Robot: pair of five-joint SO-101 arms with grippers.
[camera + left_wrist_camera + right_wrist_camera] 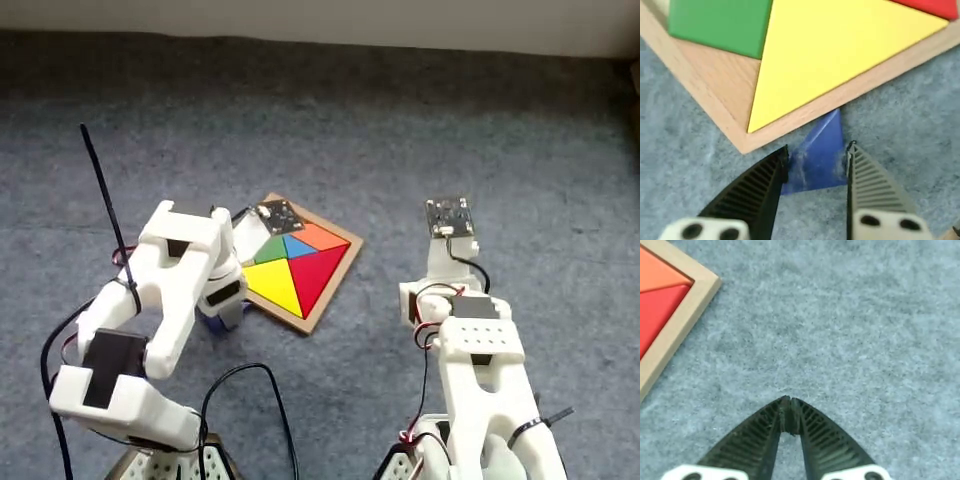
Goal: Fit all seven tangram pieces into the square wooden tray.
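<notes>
Your left gripper point(816, 156) open around the blue triangle point(819, 169), piece just outside the wooden tray point(710, 85), tip at the rim beside the yellow triangle point(840, 55), green piece point(720, 25) seated, your right gripper point(790, 410) pinched together over carpet point(850, 330) near a tray corner

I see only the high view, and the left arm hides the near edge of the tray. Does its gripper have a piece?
Observer: Not yet. The left gripper is open around a blue triangle, just outside the tray, tip at its frame.
Operator: Is there a free slot for it?
Observer: Bare wood shows inside the tray between the green piece and the yellow triangle, at the corner nearest that gripper.
Operator: And the right gripper?
Observer: The right gripper is shut and empty, over carpet beside another corner of the tray.
</notes>
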